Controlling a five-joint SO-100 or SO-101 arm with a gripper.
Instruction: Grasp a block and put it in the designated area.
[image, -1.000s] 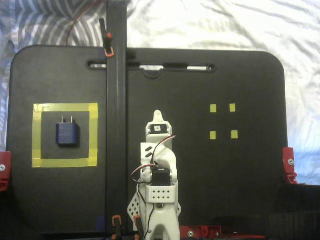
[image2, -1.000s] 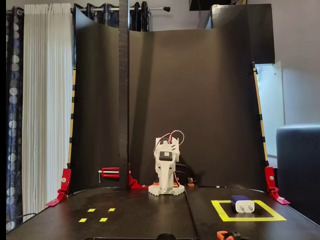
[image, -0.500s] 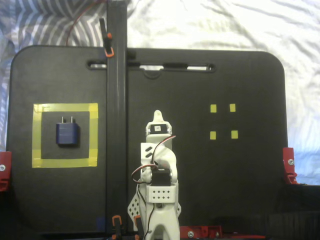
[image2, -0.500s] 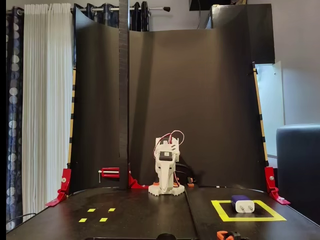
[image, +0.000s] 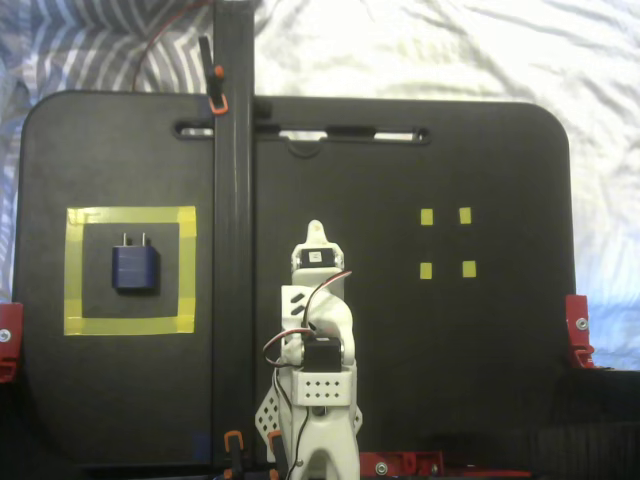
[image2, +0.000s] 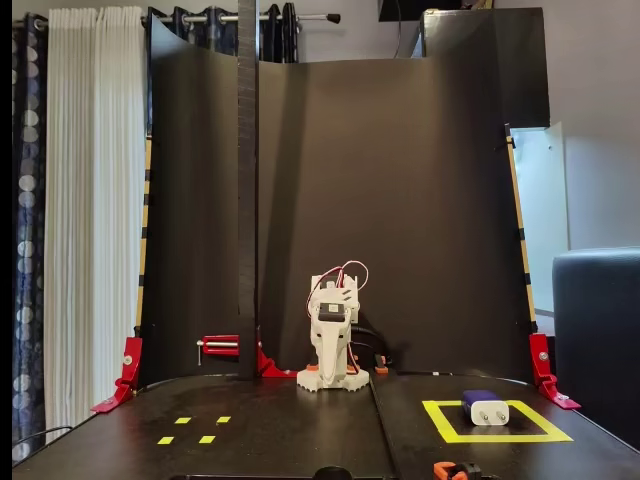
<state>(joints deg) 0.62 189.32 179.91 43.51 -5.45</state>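
One dark blue block (image: 134, 268) lies flat inside the single square of yellow tape (image: 187, 270) on a black board (image: 450, 350), its two silver prongs pointing toward the board's far edge in the fixed view from above; black board shows on every side of it, so it touches none of the tape. In the other fixed view, from the front, the same block (image2: 485, 407) sits within the tape square (image2: 440, 423) at lower right. Four small yellow squares (image: 446, 242) mark the opposite half of the board, well apart from the block. One white robot arm (image: 316, 340) is folded at the board's middle, its gripper (image: 315, 232) pointed down and holding nothing; whether the jaws are parted cannot be told. A flat black strip lies between arm and tape square. Two red clamps (image: 578, 330) grip the board's side edges.
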